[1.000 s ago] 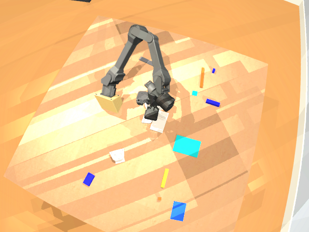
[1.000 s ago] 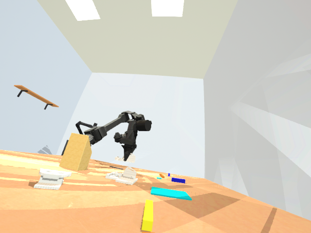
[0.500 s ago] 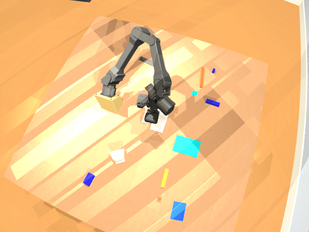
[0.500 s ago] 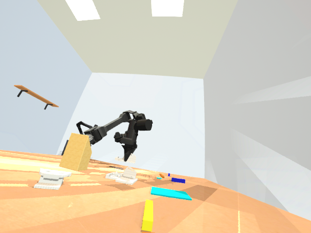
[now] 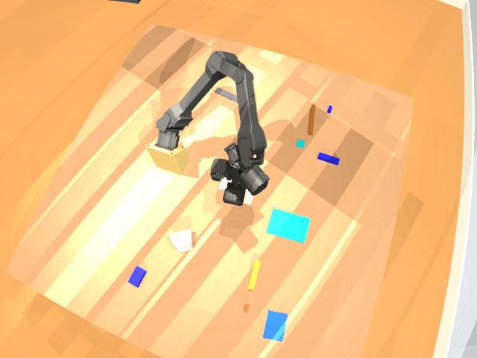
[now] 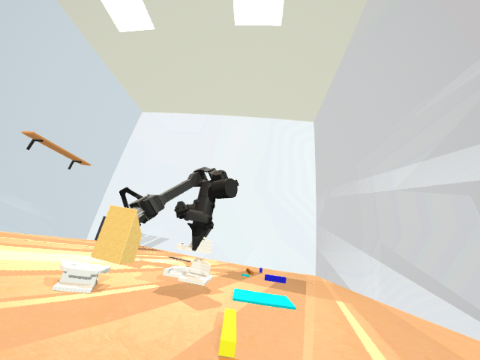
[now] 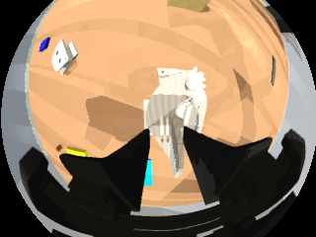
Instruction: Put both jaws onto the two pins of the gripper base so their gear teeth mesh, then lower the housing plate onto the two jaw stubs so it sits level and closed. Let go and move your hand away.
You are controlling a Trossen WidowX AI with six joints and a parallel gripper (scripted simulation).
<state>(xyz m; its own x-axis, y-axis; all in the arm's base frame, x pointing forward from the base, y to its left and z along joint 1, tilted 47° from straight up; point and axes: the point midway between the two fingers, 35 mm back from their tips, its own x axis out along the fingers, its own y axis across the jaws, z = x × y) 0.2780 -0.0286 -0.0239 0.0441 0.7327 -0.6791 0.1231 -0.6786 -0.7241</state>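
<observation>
In the exterior view, left to right: a stepped white part (image 5: 182, 240) (image 6: 79, 275) (image 7: 62, 55) stands on the table, apart from the white base assembly (image 5: 248, 198) (image 6: 199, 275) (image 7: 162, 74). Above that assembly, the gripper (image 5: 235, 186) (image 6: 195, 247) (image 7: 165, 130) is partly open, clamped on a white toothed jaw (image 6: 205, 246) (image 7: 176, 160), held clear of the table. The cyan plate (image 5: 288, 225) (image 6: 262, 298) (image 7: 148, 173) lies flat to the right.
</observation>
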